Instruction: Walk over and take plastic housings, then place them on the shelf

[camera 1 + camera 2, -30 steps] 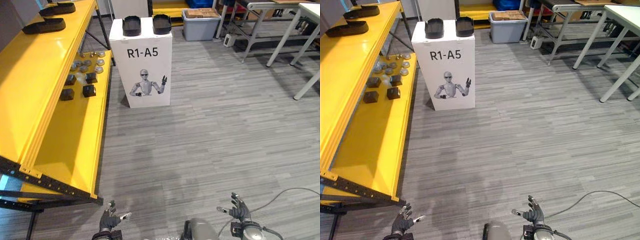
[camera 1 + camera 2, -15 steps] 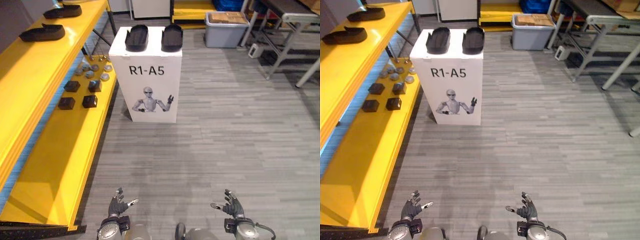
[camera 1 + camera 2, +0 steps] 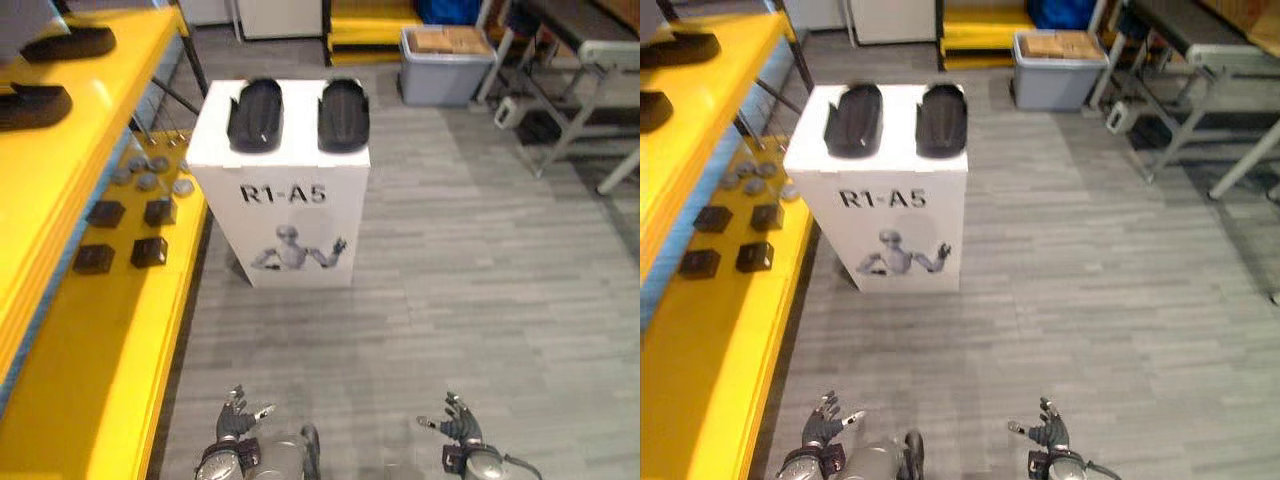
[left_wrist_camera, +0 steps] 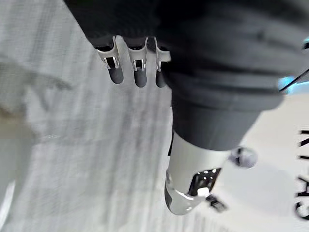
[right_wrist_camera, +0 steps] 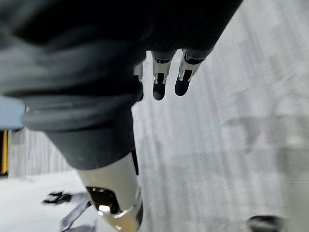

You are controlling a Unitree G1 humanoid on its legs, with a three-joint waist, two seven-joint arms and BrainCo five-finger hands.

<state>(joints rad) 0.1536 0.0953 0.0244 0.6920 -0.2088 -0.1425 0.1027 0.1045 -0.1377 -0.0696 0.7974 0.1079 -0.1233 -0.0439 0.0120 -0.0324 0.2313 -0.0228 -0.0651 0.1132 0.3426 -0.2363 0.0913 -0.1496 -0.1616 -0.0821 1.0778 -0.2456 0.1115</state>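
While two plastic housings [image 3: 255, 113] [image 3: 343, 112] are sitting side by side atop the white box [image 3: 285, 225] at 12 o'clock, I'm carrying left hand [image 3: 236, 420] and right hand [image 3: 455, 428] low, fingers spread, gripping nothing. Yellow shelf [image 3: 60, 200] is sitting at 9.

The white box [image 3: 215, 215] carries the label [image 3: 283, 193] "R1-A5" in black on its front face, above a printed robot figure [image 3: 297, 250]. Black characters [image 4: 303, 180] partly seen in the left wrist view, possibly the same label, are illegible.
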